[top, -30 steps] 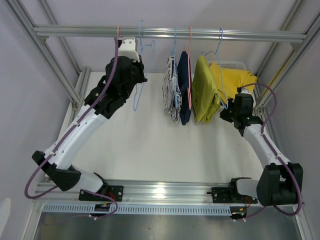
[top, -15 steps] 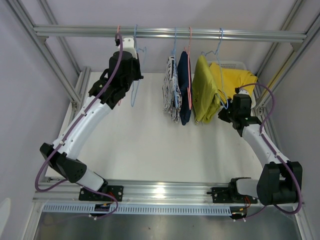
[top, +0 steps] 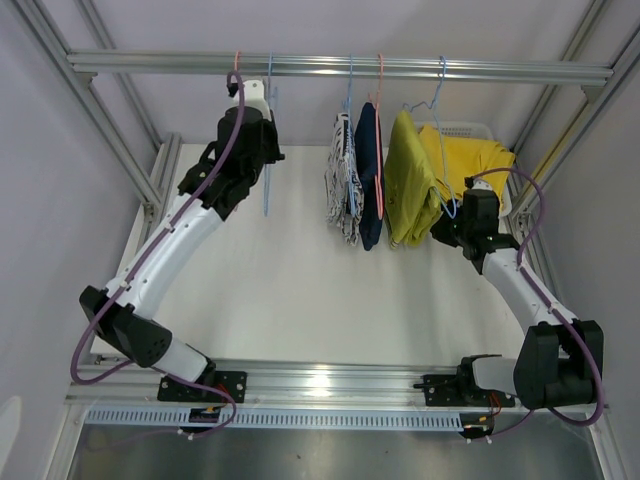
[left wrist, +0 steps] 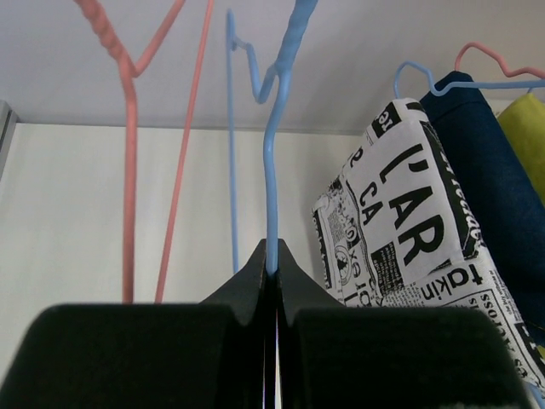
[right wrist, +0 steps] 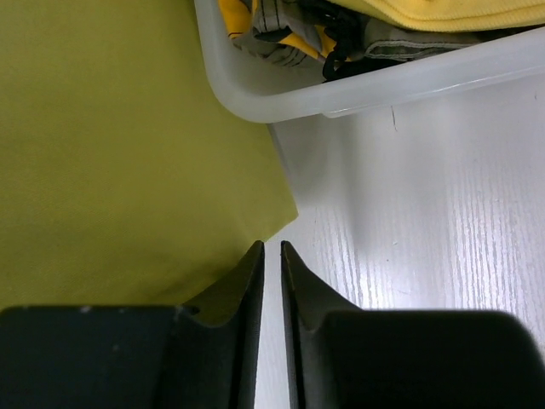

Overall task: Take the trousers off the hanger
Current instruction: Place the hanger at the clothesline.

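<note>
- Well, my left gripper (left wrist: 271,261) is pinched tight on the thin wire of an empty blue hanger (left wrist: 271,170), which rises straight up from between the fingers.
- Just to its left hangs an empty pink hanger (left wrist: 129,170).
- Close on its right the black-and-white print trousers (left wrist: 409,213) hang folded over a hanger. The dark navy trousers (left wrist: 485,153) are behind them, on a pink hanger of their own.
- My right gripper (right wrist: 272,256) is down low, its jaws parted by only a narrow slit, with nothing between them.
- The mustard-olive trousers (right wrist: 111,145) fill the space to its left. Their lower corner ends right at my left finger, and I cannot tell whether it touches.
- Ahead and to the right, a white tub (right wrist: 358,89) on the table (right wrist: 426,239) holds the camouflage trousers (right wrist: 272,21) and the bright yellow trousers (right wrist: 426,13).
</note>
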Controlling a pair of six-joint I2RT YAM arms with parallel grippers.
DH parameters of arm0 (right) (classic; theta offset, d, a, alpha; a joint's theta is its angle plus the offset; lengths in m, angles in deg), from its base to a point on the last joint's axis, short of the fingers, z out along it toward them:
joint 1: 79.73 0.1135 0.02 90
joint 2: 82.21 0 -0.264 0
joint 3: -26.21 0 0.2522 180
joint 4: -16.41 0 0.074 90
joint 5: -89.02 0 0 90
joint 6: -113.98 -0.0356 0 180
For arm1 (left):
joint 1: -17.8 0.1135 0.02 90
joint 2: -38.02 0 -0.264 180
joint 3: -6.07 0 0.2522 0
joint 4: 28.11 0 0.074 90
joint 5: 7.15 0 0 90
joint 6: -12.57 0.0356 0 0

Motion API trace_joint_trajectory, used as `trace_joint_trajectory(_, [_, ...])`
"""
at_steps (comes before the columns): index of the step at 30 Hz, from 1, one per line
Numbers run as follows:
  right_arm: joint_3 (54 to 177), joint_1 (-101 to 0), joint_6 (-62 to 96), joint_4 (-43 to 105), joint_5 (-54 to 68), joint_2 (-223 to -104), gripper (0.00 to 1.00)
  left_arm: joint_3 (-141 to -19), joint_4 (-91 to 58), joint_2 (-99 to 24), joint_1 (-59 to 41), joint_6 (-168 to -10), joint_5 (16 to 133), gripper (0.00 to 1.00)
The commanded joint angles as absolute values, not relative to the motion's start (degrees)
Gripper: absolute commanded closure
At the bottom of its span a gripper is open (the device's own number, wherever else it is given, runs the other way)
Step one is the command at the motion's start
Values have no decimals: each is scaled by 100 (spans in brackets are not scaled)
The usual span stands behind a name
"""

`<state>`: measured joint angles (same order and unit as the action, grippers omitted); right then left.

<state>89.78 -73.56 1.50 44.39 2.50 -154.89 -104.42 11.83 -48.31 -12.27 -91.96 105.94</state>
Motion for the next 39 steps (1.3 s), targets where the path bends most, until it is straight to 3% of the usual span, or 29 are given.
trace_joint_trajectory(1, [8963, -7305, 130, 4203, 376, -15498, 82, -10218, 1369, -4513, -1156, -9316, 10500, 96])
trace_joint_trajectory(9, [8911, -7288, 95, 4124, 499, -15507, 61, -9910, 1404, -4381, -1165, -9360, 10553, 66])
trace_joint_trajectory(16, [8919, -7279, 77, 4168, 771, -15463, 49, -9778, 1852, -3977, -1173, -9387, 10447, 55])
trace_joint_trajectory(19, [8902, -7244, 95, 4151, 737, -15480, 47, -9804, 2054, -3661, -1200, -9431, 10272, 45])
trace_joint_trajectory(29, [8946, -7191, 104, 4247, 710, -15481, 44, -10445, 2178, -3098, -1543, -9553, 9087, 33])
trace_joint_trajectory(39, [8937, -7147, 121, 4256, 649, -15445, 43, -10867, 1668, -3870, -1551, -10239, 7601, 31])
